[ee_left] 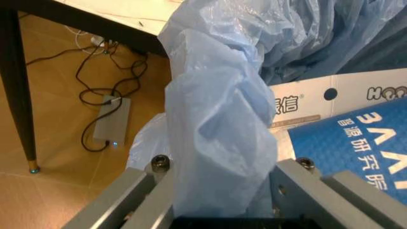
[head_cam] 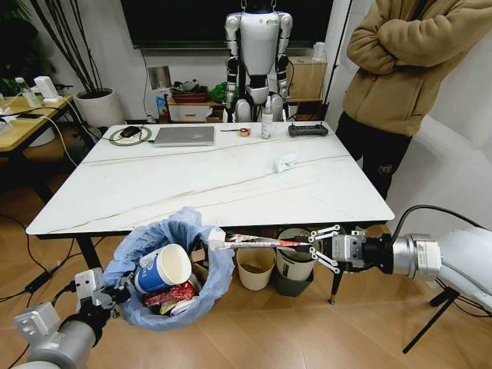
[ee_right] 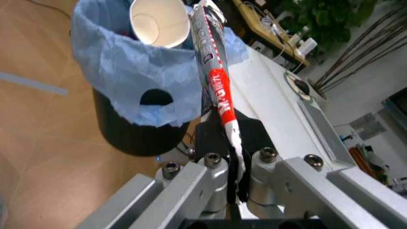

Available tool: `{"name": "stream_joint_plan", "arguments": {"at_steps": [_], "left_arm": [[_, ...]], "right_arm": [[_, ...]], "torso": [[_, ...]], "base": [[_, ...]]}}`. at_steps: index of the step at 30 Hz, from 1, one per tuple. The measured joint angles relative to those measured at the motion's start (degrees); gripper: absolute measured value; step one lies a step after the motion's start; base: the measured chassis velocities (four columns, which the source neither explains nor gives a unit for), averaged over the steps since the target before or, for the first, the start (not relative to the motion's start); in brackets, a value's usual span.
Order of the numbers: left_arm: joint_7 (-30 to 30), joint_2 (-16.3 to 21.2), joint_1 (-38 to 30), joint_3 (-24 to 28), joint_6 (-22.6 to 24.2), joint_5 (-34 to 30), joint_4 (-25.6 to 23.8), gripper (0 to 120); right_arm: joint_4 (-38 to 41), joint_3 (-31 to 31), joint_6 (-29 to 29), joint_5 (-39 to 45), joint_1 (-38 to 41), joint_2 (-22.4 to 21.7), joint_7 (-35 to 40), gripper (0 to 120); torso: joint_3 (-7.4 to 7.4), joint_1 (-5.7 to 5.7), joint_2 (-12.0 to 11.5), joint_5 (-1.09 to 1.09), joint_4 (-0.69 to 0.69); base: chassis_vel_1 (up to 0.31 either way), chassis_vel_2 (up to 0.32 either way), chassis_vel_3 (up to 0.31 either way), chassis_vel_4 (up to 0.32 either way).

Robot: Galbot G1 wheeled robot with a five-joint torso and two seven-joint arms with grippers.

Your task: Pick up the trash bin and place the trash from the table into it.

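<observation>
The right gripper (head_cam: 314, 247) hangs just off the near edge of the table (head_cam: 231, 181), its fingers pinched on 1 end of a long, flattened red-and-white wrapper (head_cam: 257, 243). The wrapper's long axis runs nearly level from the gripper toward the robot's left, and its free tip reaches the rim of the trash bin (head_cam: 173, 269), just short of the opening. So the bin lies to the left of the right gripper, along the wrapper's own line. The right forearm reaches in low and roughly horizontal from the right.

The left gripper (head_cam: 117, 294) holds the bin up off the floor at the table's near-left corner, its fingers (ee_left: 137, 188) closed on a fold of the light-blue bag (ee_left: 219, 129). The left arm comes up from low at the left.

Inside the bin sit a blue-and-white paper cup (head_cam: 163, 267), tipped on its side, and a crumpled red wrapper (head_cam: 169, 294). 1 crumpled white paper (head_cam: 286, 161) lies on the table's right half.
</observation>
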Motion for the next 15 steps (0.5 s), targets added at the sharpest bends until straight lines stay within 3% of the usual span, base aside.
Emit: {"name": "stream_joint_plan", "arguments": {"at_steps": [7,15], "left_arm": [[0.0,-0.7,-0.3,1.0,0.0,0.3,0.0,0],[0.0,-0.8,-0.2,1.2,0.0,0.4,0.0,0]], "right_arm": [[1.3,-3.4,-3.4,3.4,3.4,2.8,3.5,0],[-0.2,-8.4,-2.8,8.1,6.1,5.7,5.7,0]], "torso": [[0.00,0.00,0.0,-0.01,0.00],[0.00,0.00,0.0,0.00,0.00]], "base": [[0.000,0.000,0.000,0.000],[0.000,0.000,0.000,0.000]]}}
